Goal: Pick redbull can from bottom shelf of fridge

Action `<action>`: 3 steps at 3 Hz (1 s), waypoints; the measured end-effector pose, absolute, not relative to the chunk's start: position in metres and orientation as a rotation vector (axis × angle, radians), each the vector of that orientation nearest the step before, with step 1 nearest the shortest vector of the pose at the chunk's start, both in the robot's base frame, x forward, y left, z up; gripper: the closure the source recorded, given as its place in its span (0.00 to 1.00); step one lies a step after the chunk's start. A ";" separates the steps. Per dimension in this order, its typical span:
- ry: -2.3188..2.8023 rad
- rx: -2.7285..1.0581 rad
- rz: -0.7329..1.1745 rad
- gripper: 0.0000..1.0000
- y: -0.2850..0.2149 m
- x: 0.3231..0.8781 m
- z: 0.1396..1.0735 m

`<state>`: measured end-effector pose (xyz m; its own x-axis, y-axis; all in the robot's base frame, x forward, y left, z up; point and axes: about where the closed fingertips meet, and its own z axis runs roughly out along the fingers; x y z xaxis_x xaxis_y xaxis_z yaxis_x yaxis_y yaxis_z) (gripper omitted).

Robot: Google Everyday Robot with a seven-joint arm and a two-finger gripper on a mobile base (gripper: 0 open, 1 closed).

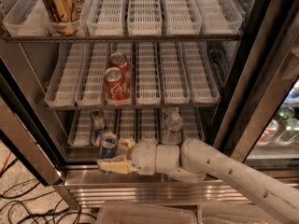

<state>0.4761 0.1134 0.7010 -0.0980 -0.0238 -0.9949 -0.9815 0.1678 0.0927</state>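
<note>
My gripper (110, 155) reaches in at the front left of the bottom shelf (140, 124) of the fridge (140, 189). Its tan fingers (115, 165) are closed around a slim blue-and-silver redbull can (108, 146), held upright at the shelf's front edge over the steel sill. A second redbull can (98, 121) stands further back in a lane just behind and to the left of it. My white arm (219, 168) comes in from the lower right.
A clear water bottle (173, 128) stands on the bottom shelf right of centre, just above my wrist. Two red cola cans (117, 85) sit on the middle shelf and a big gold can (60, 4) on the top. The door frame (252, 83) rises on the right; cables (18, 204) lie on the floor at left.
</note>
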 end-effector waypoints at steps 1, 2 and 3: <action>1.426 -1.136 1.146 1.00 0.106 0.464 0.729; 1.488 -1.230 1.079 1.00 0.100 0.454 0.787; 1.488 -1.235 1.074 1.00 0.101 0.453 0.789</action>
